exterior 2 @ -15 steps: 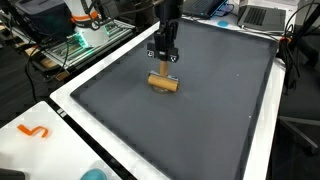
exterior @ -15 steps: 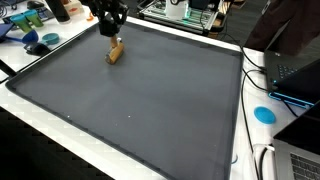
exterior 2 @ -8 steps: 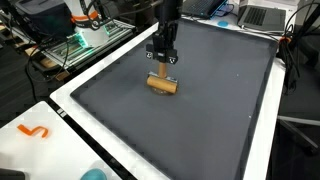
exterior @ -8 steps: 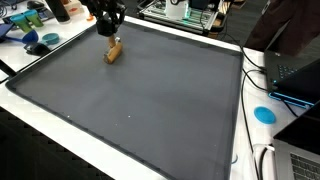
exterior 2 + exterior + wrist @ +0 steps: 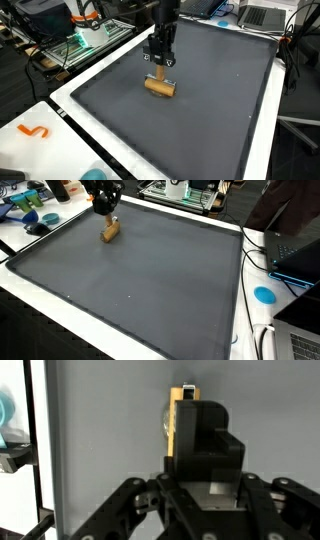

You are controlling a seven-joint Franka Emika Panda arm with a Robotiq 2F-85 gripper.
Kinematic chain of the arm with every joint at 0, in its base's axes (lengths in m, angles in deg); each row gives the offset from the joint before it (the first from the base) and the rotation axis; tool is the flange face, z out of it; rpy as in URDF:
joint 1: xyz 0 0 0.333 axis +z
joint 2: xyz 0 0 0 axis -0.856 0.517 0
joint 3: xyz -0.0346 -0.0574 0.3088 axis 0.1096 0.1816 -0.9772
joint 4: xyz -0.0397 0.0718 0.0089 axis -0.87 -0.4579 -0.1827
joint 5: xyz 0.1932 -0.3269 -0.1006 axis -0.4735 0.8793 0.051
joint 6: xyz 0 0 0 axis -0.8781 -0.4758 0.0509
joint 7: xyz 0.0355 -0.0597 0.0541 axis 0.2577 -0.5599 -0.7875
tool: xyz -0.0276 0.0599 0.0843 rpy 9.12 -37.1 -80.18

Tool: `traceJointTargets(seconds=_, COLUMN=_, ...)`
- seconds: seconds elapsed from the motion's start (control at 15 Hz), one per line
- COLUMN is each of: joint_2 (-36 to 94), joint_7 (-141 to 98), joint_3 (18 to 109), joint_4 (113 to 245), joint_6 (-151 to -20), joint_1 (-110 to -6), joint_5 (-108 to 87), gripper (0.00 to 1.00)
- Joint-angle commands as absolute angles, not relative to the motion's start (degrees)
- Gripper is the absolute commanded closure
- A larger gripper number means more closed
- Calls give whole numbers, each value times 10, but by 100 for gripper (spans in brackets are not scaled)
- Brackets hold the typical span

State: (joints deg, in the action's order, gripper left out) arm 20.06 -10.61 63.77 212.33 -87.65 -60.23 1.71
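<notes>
One wood roller [image 5: 160, 87], one pincer [image 5: 160, 66]; all the work sits there.

Left to right in an exterior view:
- Orange squiggle [image 5: 35, 131] on the white desk [image 5: 75, 135], well apart from the work.
- Dark mat [image 5: 225, 110] covers most of the desk. The roller lies on it, near the left rim.
- Pincer hangs straight above the roller, tips closed on its upright wooden handle.
- In an exterior view the roller [image 5: 110, 230] sits in the mat's far left corner. A blue disc [image 5: 263, 293] lies far right on the desk.

Wrist view: the roller [image 5: 177, 420] shows as a pale strip with a rounded edge, mostly hidden behind the pincer's black body. The gap between the tips is hidden. The pincer is clamped on the roller's handle.

Doing it well, as a judgement:
- Wrist plumb, with the tips straddling the roller's handle, not perched on top.
- The rounded side suggests it may roll, so move slowly and watch for a sideways kick.
- Look for even wood on both sides in the wrist view before trusting the hold.
- The mat rim is near, so any move should be small and low, away from that edge.
</notes>
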Motion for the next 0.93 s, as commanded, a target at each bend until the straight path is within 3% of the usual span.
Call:
traceJointTargets(seconds=0.0, joint_2=243, joint_7=-130, joint_3=653, joint_4=2125, joint_6=-879, joint_1=-615, joint_5=60, gripper=76)
traceJointTargets(seconds=0.87, joint_2=267, joint_7=-143, joint_3=672, joint_4=2102, joint_6=-874, joint_1=-629, joint_5=95, gripper=76)
